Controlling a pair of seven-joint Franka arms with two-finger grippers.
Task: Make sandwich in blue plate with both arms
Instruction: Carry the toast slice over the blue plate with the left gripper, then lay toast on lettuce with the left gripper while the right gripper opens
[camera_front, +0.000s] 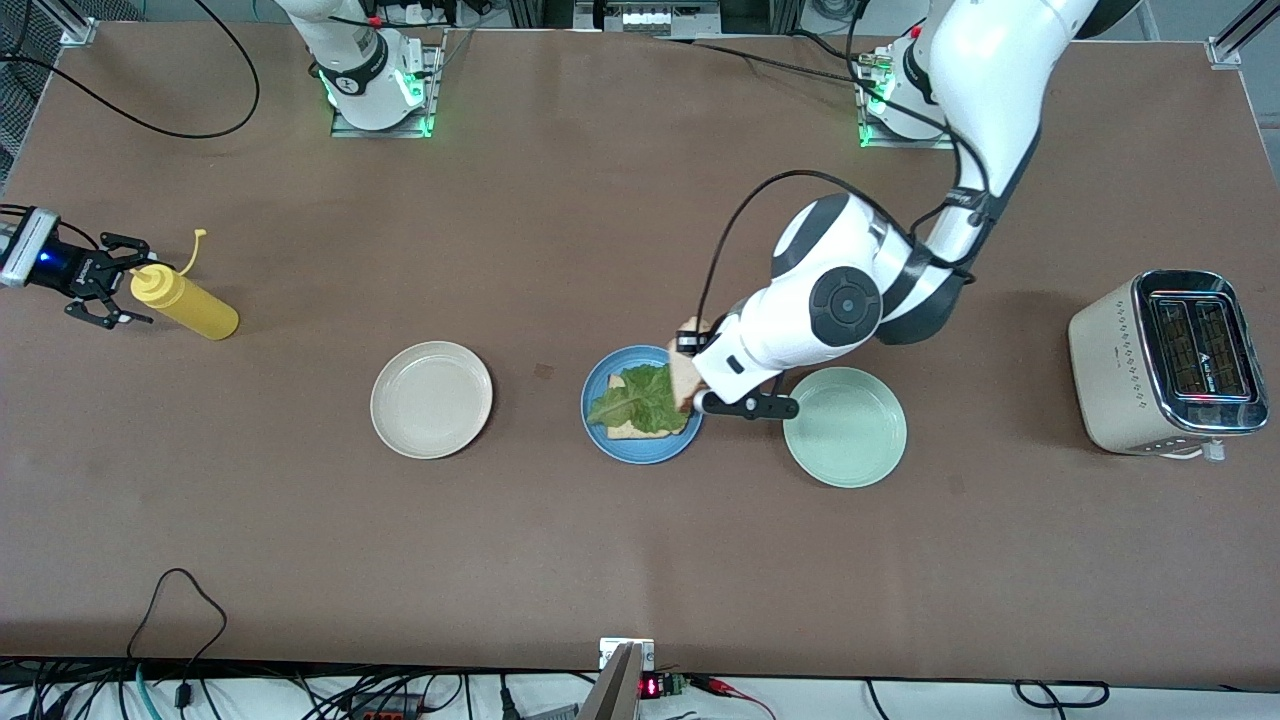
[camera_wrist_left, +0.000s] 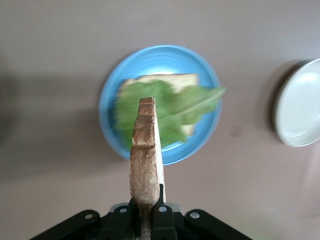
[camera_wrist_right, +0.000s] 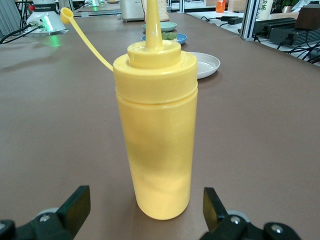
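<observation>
The left arm bends down over the desk, its left claw (camera_wrist_left: 146, 212) clamped on 1 bread slice (camera_wrist_left: 146, 155) held on edge above the blue plate (camera_front: 600, 385), where lettuce (camera_front: 635, 398) covers another slice. At the right arm's end, about 9 o'clock from that plate, the right claw (camera_front: 112, 283) gapes wide, empty, around a yellow squeeze bottle (camera_wrist_right: 155, 130). No readable label shows.

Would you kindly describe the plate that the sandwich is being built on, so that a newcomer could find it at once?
Start at the brown table, where three round plates lie in a row. The blue plate is the middle one, between the cream plate and the mint-green plate. Only it holds food: bread under a lettuce leaf, with the left gripper holding a bread slice over it.
</observation>
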